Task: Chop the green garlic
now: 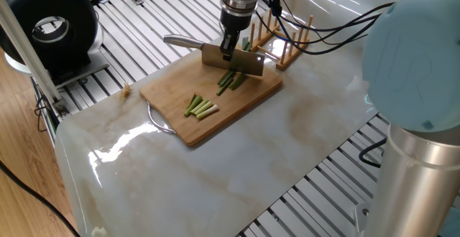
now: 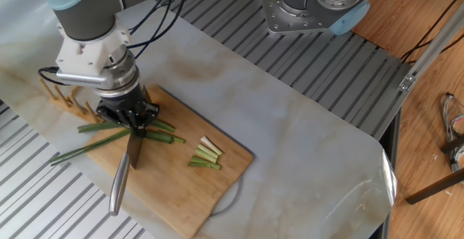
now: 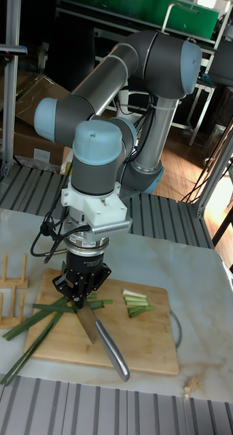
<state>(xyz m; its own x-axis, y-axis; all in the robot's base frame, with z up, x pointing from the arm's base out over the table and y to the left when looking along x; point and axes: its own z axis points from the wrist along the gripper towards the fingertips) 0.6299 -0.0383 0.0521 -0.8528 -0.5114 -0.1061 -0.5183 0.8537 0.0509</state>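
My view, left to right: peg rack (image 3: 9, 281) on tabletop (image 3: 191, 285); green garlic (image 3: 41, 318) across cutting board (image 3: 140, 340), leaves overhanging; claw (image 3: 81, 299) pinching knife (image 3: 102, 340) above stalks; cut pieces (image 3: 135, 303) near board's right edge.

Bright, uneven daylight from the side is flooding the scene, throwing white glare across the glossy marble tabletop (image 1: 144, 187) and only soft shadows under the cutting board (image 1: 244, 111), while the near arm housing (image 1: 417, 57) is looming blurred.

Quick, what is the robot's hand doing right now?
End effector: closed on the knife, blade over the green garlic on the cutting board.
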